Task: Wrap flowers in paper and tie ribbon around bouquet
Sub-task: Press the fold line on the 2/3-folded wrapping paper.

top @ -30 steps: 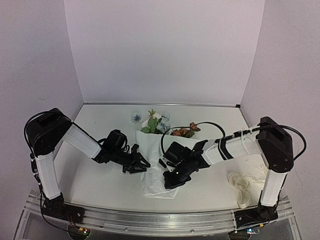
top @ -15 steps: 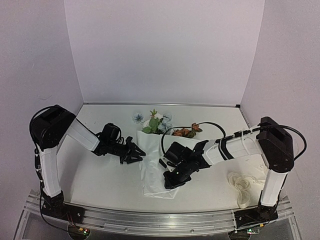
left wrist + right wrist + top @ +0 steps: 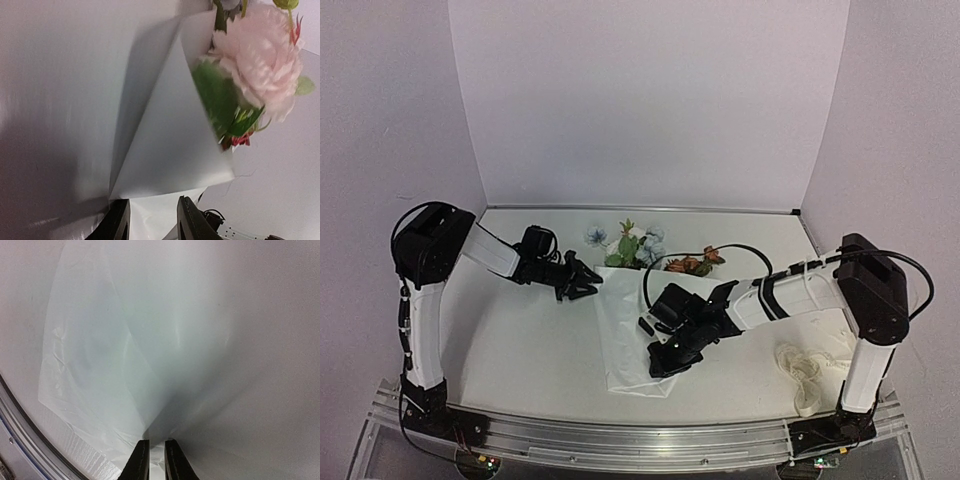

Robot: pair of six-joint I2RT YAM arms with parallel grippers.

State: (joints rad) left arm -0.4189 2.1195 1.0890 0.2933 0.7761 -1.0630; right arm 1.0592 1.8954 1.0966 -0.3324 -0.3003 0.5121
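Observation:
The paper [image 3: 625,335] lies at the table's middle, and the flowers [image 3: 632,245] stick out past its far edge. My right gripper [image 3: 665,362] is shut on the paper's near part; in the right wrist view the sheet [image 3: 125,340] puckers into the narrow gap of that gripper [image 3: 156,460]. My left gripper [image 3: 588,281] hovers at the paper's far left corner, jaws apart. In the left wrist view a raised fold of paper [image 3: 170,135] stands just ahead of the gripper [image 3: 152,220], with a pale bloom [image 3: 255,60] behind it. The ribbon [image 3: 802,372] lies bunched at the near right.
An aluminium rail [image 3: 620,440] runs along the near table edge, also visible as a ridged rail [image 3: 30,430] in the right wrist view. A black cable [image 3: 720,250] loops over the right arm near the rust-orange blooms [image 3: 692,264]. White walls enclose the table on three sides.
My left gripper has swung away from the paper's near left side up toward its far left corner by the flowers. The right gripper has stayed put on the paper.

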